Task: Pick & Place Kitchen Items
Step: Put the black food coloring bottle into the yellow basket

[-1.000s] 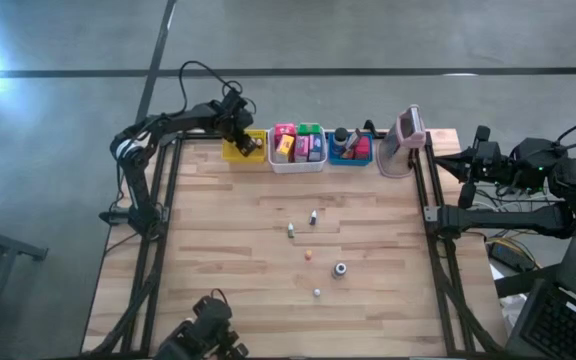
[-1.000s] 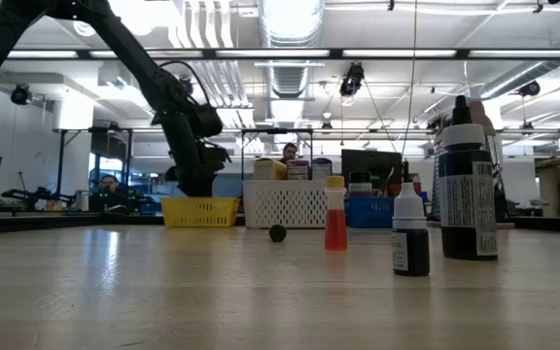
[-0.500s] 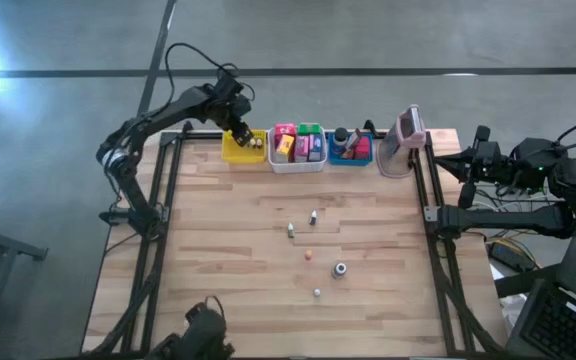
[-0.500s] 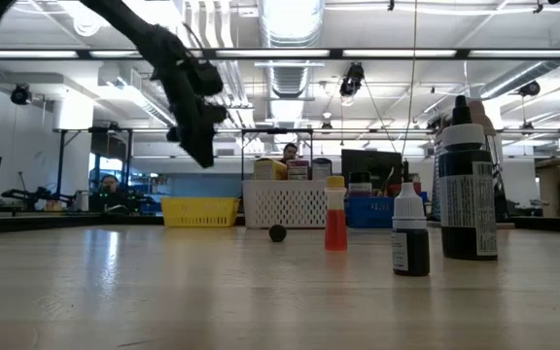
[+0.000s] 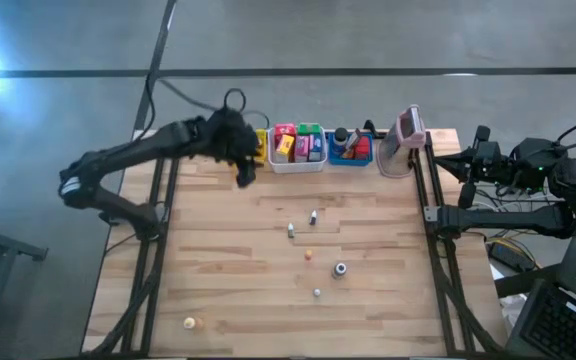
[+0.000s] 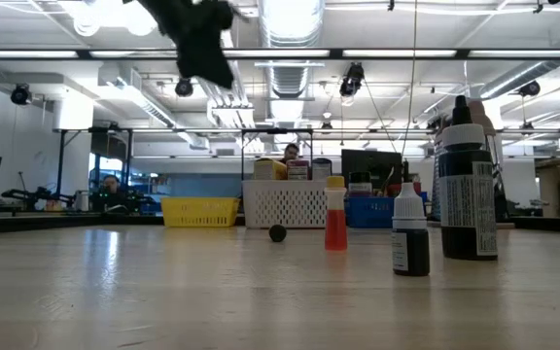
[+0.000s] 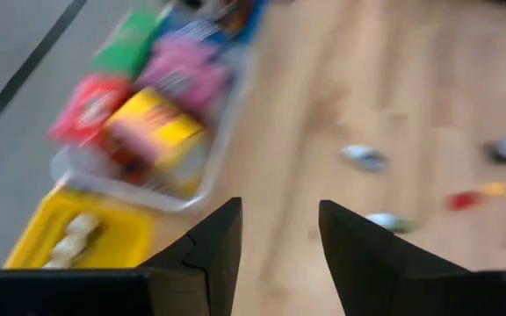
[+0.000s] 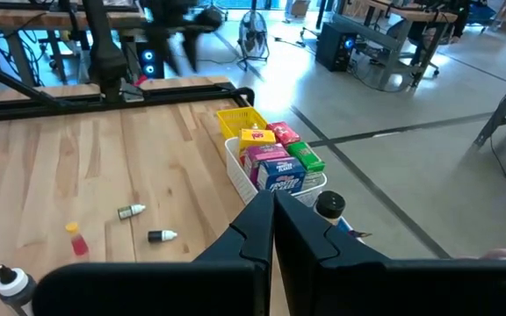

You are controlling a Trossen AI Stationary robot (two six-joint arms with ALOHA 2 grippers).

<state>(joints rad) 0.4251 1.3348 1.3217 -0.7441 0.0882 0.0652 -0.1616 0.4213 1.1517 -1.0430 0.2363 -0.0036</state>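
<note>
Wooden bench [image 5: 228, 260] carries small dropper bottles [image 5: 312, 217] scattered mid-surface, packets [image 5: 300, 146] packed in the white bin [image 5: 298, 165]. Left pincer [image 5: 244, 172] hangs empty, fingers parted, beside the yellow bin [image 7: 86, 241]. Right pincer [image 8: 273, 211] waits clenched, off the bench's right edge.

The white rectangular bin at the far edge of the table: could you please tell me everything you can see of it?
The white rectangular bin looks like plastic with perforated, lattice-like walls. It sits upright on the wooden table's far edge, in a row between a yellow rectangular bin and a blue rectangular bin. Standing inside are pink, yellow, red, green and blue packets. No gripper touches it.
</note>
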